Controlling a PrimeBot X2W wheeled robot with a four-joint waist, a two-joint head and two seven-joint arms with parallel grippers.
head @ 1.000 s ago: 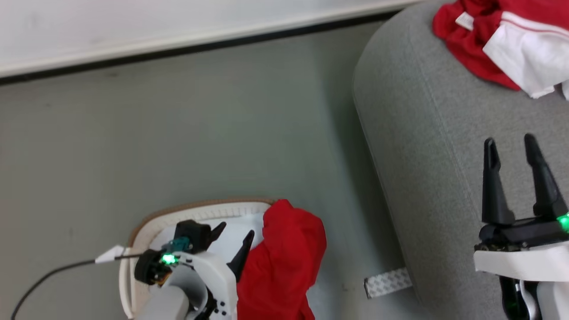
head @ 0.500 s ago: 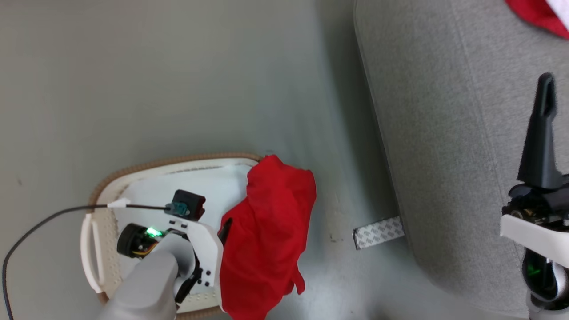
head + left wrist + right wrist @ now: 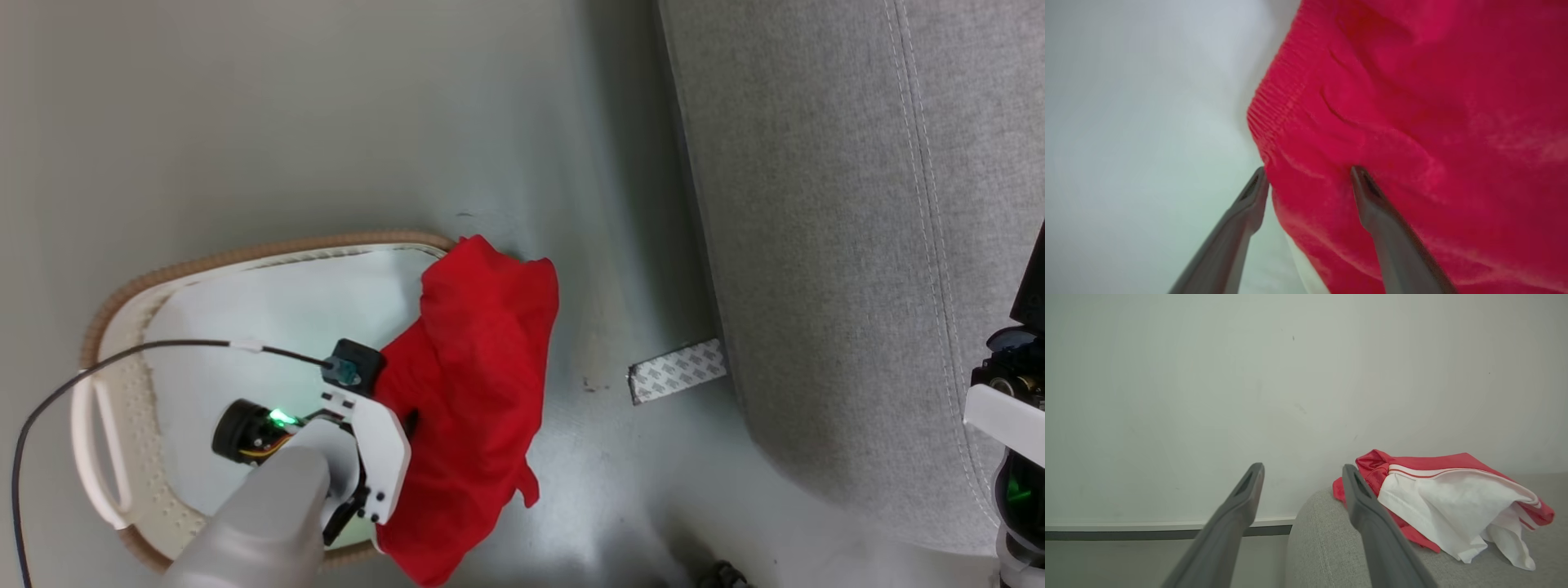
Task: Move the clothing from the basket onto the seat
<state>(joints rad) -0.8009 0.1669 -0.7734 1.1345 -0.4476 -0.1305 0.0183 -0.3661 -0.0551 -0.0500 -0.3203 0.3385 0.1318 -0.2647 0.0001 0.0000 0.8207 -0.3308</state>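
The cream basket (image 3: 98,327) with its brown rim stands on the floor at the lower left. A red piece of clothing (image 3: 473,384) hangs over its right rim. My left gripper (image 3: 1309,179) is open and low inside the basket. One finger lies along the garment's ribbed edge, the other over the red cloth (image 3: 1412,122). The white wrist housing hides most of those fingers in the head view. The grey seat (image 3: 816,245) fills the right. My right gripper (image 3: 1302,473) is open and empty above the seat's edge (image 3: 1323,547), near a red-and-white garment (image 3: 1445,498) lying on it.
A white lining sheet (image 3: 269,318) covers the basket's bottom. A black cable (image 3: 163,349) runs from my left wrist across the basket. A grey patterned strip (image 3: 676,371) lies on the floor by the seat's base. A pale wall with a dark baseboard (image 3: 1147,531) stands behind the seat.
The head camera has tilted down, so the garment on the seat has left its view. My left gripper has sunk into the basket against the red cloth. Both grippers stay open.
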